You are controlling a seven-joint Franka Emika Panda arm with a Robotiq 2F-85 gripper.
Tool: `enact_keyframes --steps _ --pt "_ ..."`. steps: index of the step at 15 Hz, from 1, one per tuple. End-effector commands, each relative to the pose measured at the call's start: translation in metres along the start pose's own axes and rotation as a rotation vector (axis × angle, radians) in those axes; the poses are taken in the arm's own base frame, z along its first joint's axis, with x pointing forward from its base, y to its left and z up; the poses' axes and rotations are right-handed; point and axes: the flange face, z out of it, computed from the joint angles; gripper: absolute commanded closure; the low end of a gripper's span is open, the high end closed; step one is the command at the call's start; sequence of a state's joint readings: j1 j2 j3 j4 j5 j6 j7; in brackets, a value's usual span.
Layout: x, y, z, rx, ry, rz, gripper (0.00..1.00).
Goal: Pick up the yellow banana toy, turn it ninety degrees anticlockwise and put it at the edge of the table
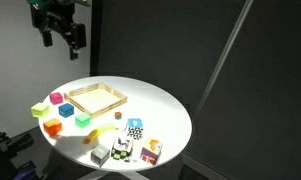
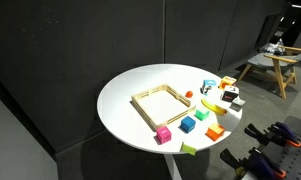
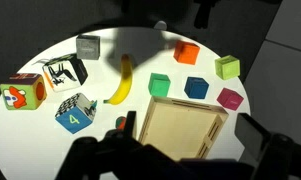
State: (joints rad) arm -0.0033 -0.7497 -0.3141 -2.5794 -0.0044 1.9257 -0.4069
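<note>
Findings, wrist view. The table [image 3: 35, 135] carried every item. A shallow tray [image 3: 180, 128] lay nearest the camera, right of centre. The banana toy [image 3: 121, 80] lay flat beyond the tray's left corner, apart from it. Three picture blocks [image 3: 65, 72] stood to the toy's left. A plain block [image 3: 87, 46] stood beyond them, left of the toy's far end. Five further blocks [image 3: 196, 87] stood to the toy's right, beyond the tray, the nearest just beside the toy.
</note>
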Motion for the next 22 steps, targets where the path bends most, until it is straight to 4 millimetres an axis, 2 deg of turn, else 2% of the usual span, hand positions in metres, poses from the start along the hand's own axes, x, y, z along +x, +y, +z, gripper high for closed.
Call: enact_keyframes --steps 1,8,13,17,22 --pt "0.000 0.000 -0.001 0.000 -0.001 0.000 0.00" --pt "0.000 0.000 -0.001 0.000 -0.001 0.000 0.00" --pt "0.018 0.006 0.004 -0.011 0.022 0.065 0.00" --pt "0.036 0.018 0.013 -0.023 0.060 0.156 0.00" --pt "0.050 0.039 0.039 -0.037 0.044 0.224 0.00"
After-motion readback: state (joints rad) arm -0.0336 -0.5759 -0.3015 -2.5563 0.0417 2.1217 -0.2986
